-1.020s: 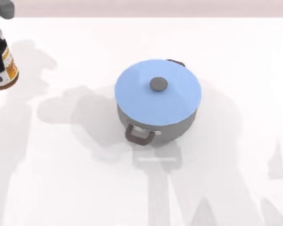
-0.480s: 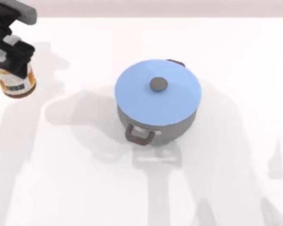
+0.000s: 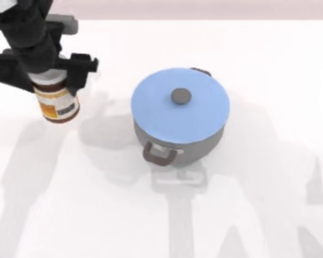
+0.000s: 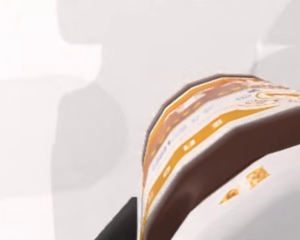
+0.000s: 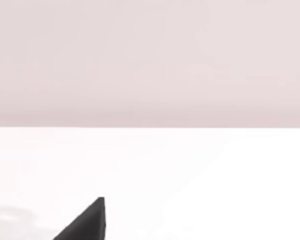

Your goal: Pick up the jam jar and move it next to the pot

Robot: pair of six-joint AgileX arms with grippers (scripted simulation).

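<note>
The jam jar (image 3: 56, 105), with its orange-and-white label and dark brown contents, hangs above the table at the left, held at its top by my left gripper (image 3: 47, 81), which is shut on it. In the left wrist view the jam jar (image 4: 215, 150) looms close, with one dark fingertip (image 4: 121, 224) beside it. The pot (image 3: 178, 115), dark grey with a light blue lid (image 3: 151, 102) and a dark knob (image 3: 181, 96), stands at the table's middle, well to the right of the jar. Of my right gripper only one dark fingertip (image 5: 89, 224) shows in the right wrist view; it is outside the top view.
One brownish pot handle (image 3: 159, 155) points toward the front edge and another (image 3: 201, 71) toward the back. The white table (image 3: 269, 177) runs to a pinkish back wall (image 5: 150, 60). Arm shadows fall across the table.
My left gripper has carried the jam jar rightward from the table's far left edge toward the pot. The pot has not moved.
</note>
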